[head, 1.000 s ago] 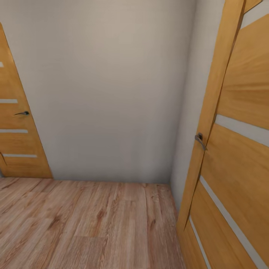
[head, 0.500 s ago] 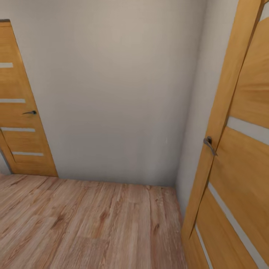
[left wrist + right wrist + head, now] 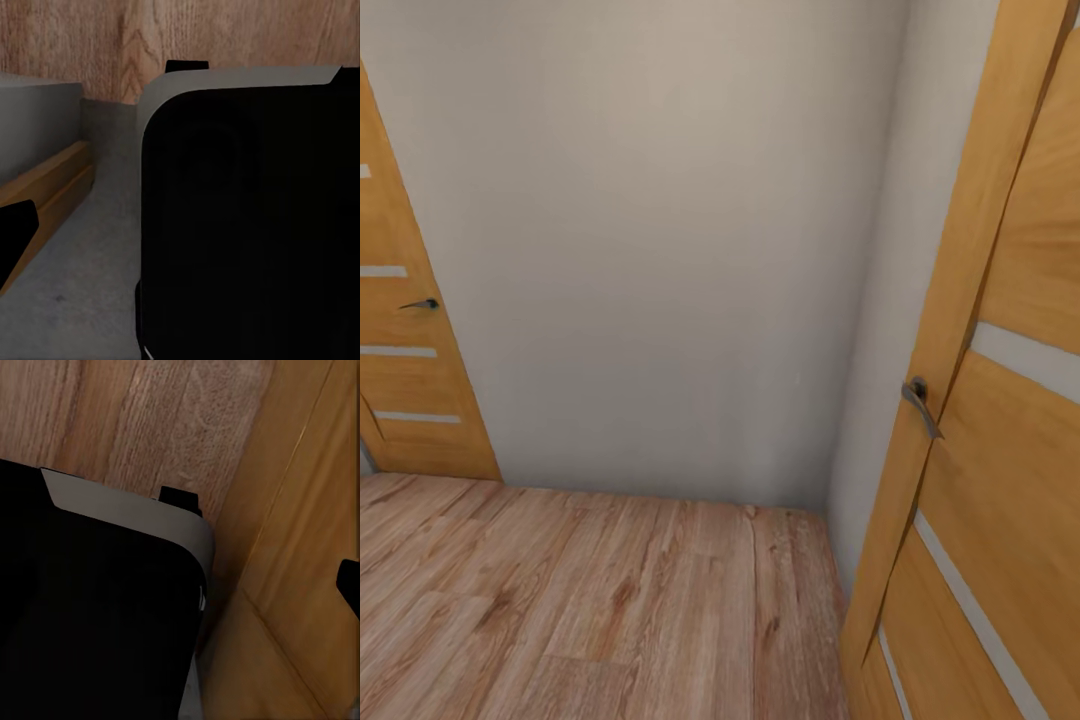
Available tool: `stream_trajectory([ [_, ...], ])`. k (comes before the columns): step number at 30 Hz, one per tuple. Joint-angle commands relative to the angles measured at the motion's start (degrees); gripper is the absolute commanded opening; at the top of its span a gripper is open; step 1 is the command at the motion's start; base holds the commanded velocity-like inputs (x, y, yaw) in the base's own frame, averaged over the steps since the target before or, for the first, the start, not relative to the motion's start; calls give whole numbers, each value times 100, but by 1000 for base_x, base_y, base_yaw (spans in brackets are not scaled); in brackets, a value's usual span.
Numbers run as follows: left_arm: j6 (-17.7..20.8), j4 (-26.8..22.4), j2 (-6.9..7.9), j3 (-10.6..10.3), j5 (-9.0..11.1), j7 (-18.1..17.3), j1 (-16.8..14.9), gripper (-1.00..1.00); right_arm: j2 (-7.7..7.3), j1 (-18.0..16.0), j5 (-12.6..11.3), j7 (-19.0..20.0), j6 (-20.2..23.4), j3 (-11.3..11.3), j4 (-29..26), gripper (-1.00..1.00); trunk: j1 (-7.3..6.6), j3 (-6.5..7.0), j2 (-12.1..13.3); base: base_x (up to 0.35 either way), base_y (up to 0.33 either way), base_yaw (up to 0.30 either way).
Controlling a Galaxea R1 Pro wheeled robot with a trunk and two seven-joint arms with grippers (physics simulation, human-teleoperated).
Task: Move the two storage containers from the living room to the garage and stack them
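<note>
Whether either gripper is spread or closed cannot be told: each wrist view looks past dark robot body to wood floor (image 3: 225,30). By my judgement the robot is in transit with no bins visible; next it must steer between two doors, the left door (image 3: 405,330) and the near right door (image 3: 1000,420), each with one handle, along the grey wall (image 3: 660,250).

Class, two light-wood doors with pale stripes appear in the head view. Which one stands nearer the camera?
The light-wood door on the right: it looms large along the picture's edge, its grey lever handle close up, while the left door stands small by the far wall.
</note>
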Motion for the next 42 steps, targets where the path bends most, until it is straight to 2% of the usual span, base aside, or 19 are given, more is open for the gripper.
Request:
stream_trajectory([
  [1, -14, 0, 0, 5, 11, 3, -1, 100, 3, -6, -55, 8, -34, 48, 18, 100, 0, -5, -3, 13, -8, 0],
  [29, -14, 1, 5, 2, 11, -26, -1, 100, 4, -6, -55, 8, -31, 48, 18, 100, 0, -5, -3, 6, 42, 0],
  [42, -14, 1, 8, -3, 2, -42, -1, 100, 4, -6, -54, 8, -32, 48, 18, 100, 0, -5, -3, 286, 0, 0],
])
